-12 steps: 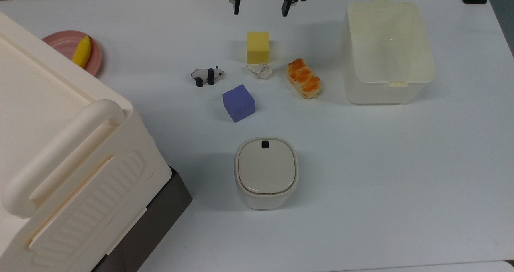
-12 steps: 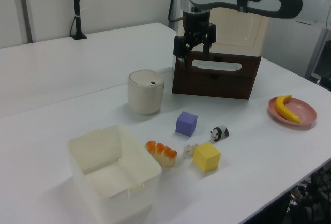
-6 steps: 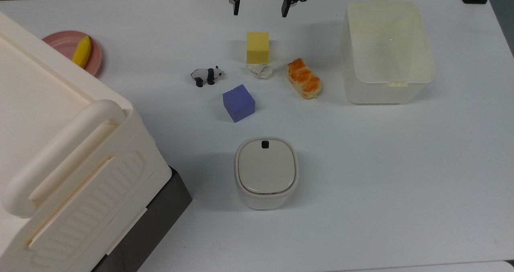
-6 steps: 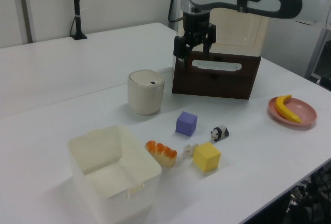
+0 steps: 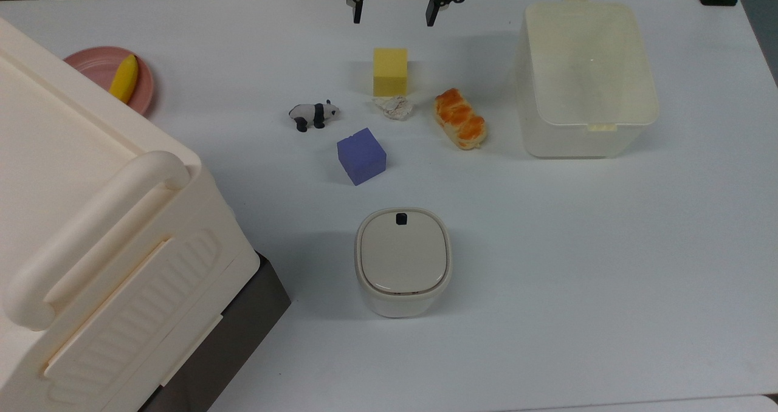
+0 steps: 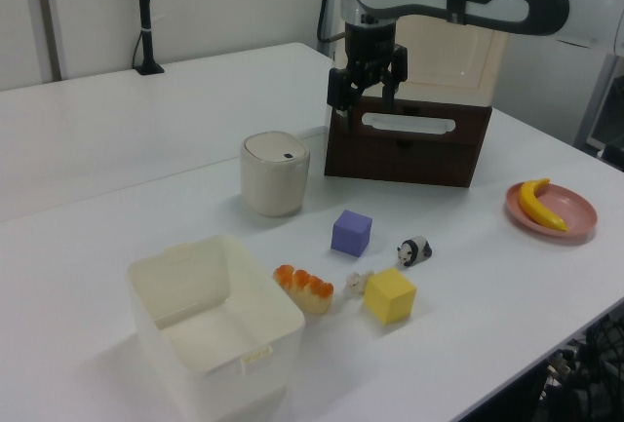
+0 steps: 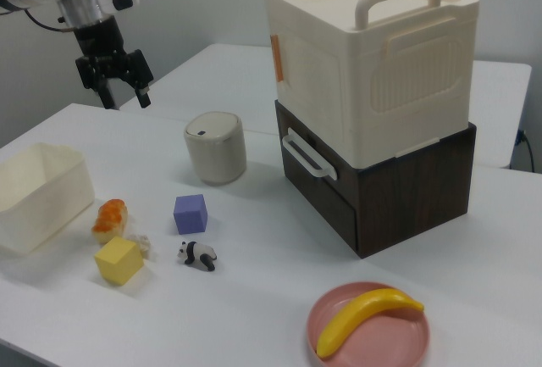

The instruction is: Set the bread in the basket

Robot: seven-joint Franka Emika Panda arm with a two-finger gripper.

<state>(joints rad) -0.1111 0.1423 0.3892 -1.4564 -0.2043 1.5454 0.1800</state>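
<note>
On the white counter (image 5: 547, 248), in the top view, a small lidded beige bin (image 5: 403, 261) sits nearest. Beyond it, the bread (image 5: 459, 118) lies flat just left of the empty basket (image 5: 586, 78), apart from it. The bread's long axis runs diagonally, its far end toward the top view's left and its near end toward the basket. Farthest, the end effector (image 5: 394, 12) hangs above the counter, fingers spread wide, holding nothing.
</note>
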